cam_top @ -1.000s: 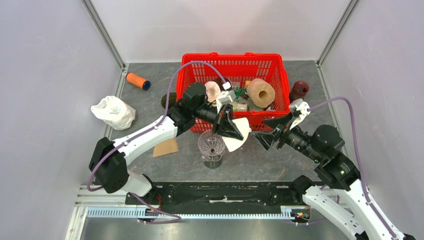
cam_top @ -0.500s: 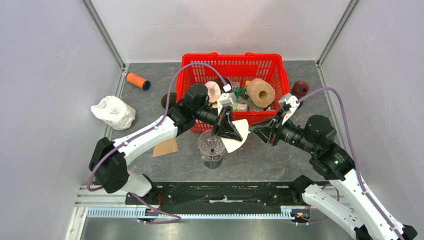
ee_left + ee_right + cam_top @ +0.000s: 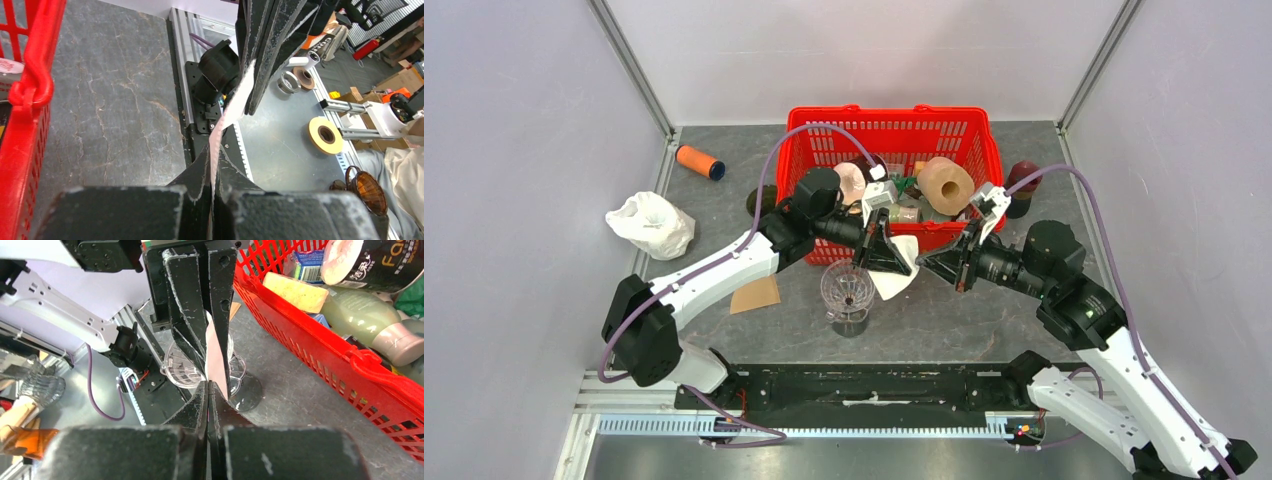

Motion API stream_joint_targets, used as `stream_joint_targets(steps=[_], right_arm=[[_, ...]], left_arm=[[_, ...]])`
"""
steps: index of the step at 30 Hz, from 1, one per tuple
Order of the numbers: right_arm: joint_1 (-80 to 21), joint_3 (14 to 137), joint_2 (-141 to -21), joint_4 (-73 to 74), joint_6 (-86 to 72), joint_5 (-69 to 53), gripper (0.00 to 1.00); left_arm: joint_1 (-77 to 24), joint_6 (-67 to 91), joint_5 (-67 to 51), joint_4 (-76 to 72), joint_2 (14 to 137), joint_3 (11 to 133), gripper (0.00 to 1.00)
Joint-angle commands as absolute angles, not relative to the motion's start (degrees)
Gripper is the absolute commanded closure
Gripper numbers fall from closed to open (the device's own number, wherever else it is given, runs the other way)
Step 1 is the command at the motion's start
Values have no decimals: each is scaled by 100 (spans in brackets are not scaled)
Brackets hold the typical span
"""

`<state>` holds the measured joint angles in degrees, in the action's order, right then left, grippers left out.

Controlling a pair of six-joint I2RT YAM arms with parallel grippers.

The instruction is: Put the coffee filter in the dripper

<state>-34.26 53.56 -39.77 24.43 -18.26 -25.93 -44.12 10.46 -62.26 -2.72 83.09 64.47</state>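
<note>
The coffee filter (image 3: 897, 285) is not yet in the dripper (image 3: 847, 290). It hangs in the air just beside the dripper's rim, on its right, in front of the red basket (image 3: 894, 125). The left gripper (image 3: 889, 262) pinches it flat, and the right gripper (image 3: 922, 264) is closed on its opposite edge. The dripper stands toward the near edge of the desk (image 3: 984, 310). By my judgement, spreading the filter and seating it are still left.

Only one mark reads: gold letters "Fac" (cut off at the frame edge) on a dark-wrapped roll (image 3: 385, 265) in the basket (image 3: 310, 335).
</note>
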Motion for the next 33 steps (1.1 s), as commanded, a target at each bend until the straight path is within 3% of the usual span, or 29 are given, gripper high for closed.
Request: stream_joint_targets(steps=[1, 8, 21, 33], right_arm=[[-3432, 5363, -4110, 1912, -2489, -2268, 100], [-3437, 4746, -4105, 779, -3369, -1520, 100], [-3491, 4286, -3992, 295, -4107, -260, 100], [-3552, 4370, -3908, -208, -4280, -1040, 100]], left_arm=[[-4438, 1298, -5770, -379, 8183, 6711, 98], [-4439, 1759, -5290, -571, 8168, 6662, 98], [-4465, 1931, -4286, -499, 8184, 6591, 98], [-4474, 1960, -3869, -354, 8257, 6706, 98]])
